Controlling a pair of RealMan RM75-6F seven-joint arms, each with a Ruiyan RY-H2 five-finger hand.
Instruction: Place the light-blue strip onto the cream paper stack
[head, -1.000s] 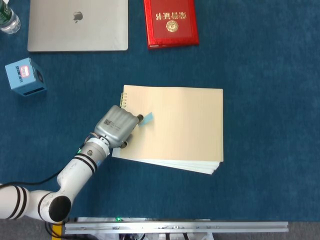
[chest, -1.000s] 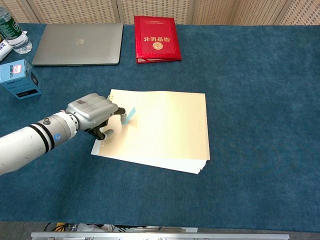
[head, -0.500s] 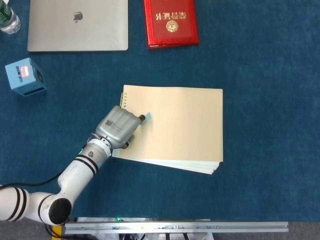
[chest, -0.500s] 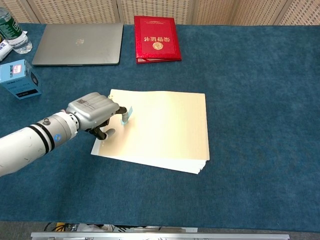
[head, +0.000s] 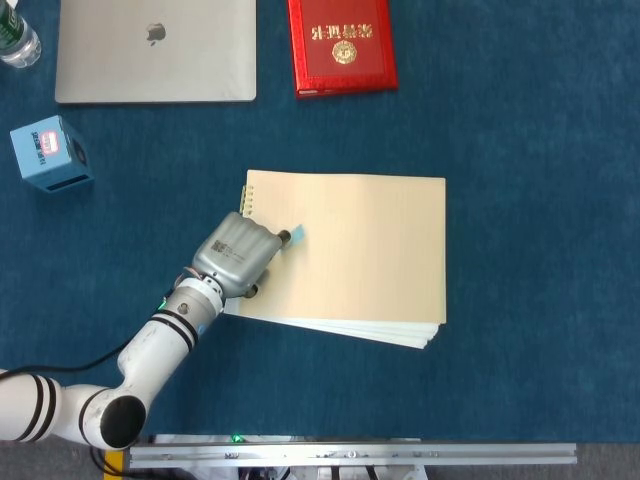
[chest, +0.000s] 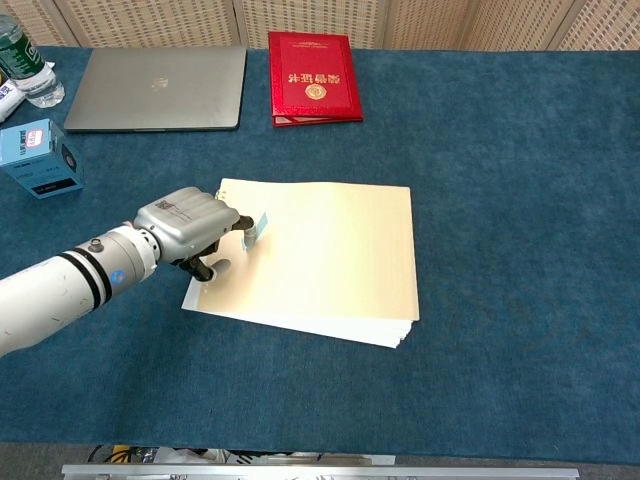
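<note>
The left hand (head: 238, 262) sits over the left part of the cream paper stack (head: 370, 255), its fingers (chest: 243, 232) curled and one fingertip touching the light-blue strip (head: 296, 235), which pokes out past that fingertip just above the top sheet.

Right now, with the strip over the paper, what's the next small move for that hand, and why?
Probably lower slightly and draw back. The left hand has one fingertip against the blue strip already above the cream paper stack, near its left edge, so only setting it flat and drawing back seems left.
</note>
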